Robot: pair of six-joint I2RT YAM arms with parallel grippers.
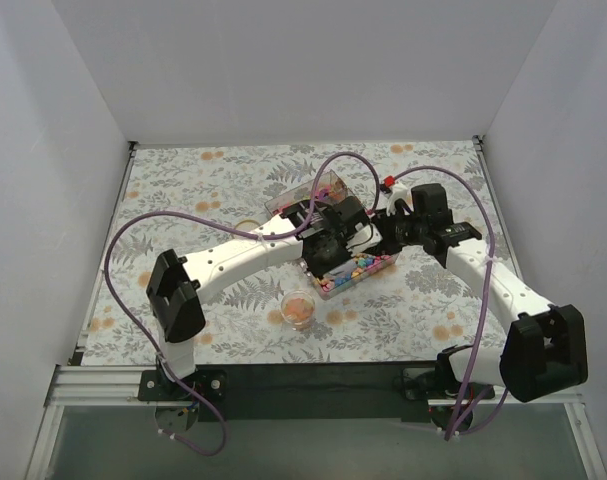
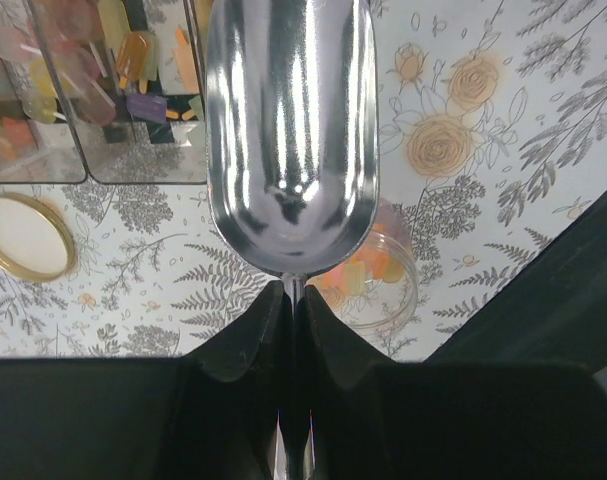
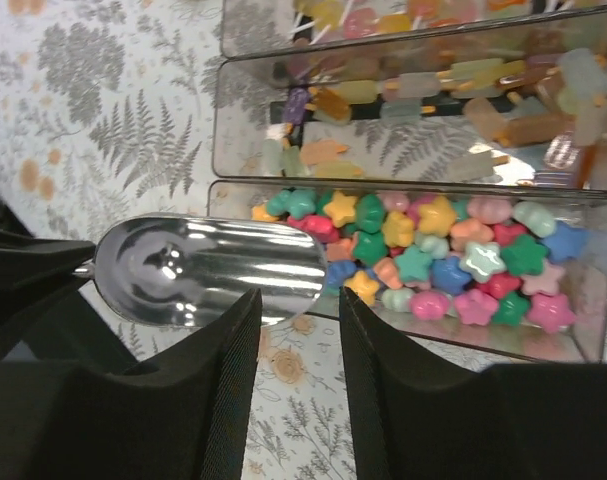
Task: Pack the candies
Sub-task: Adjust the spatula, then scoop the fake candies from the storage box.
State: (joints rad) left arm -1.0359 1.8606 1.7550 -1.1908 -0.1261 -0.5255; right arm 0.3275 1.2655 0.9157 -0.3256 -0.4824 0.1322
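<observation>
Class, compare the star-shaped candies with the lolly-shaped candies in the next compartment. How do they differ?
The star candies are chunky and bright; the lolly candies are flat, pale, on sticks. The star candies pile densely; the lolly candies lie sparsely. Both sit in one clear box.

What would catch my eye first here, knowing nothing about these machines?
The shiny metal scoop, empty and pinched by its handle in the left arm's jaws, hangs at mid-table close by a clear box. The box's end compartment holds the candies, bright stars in pink, blue, green and yellow. A small clear cup with a few sweets stands nearer the arms' bases.
</observation>
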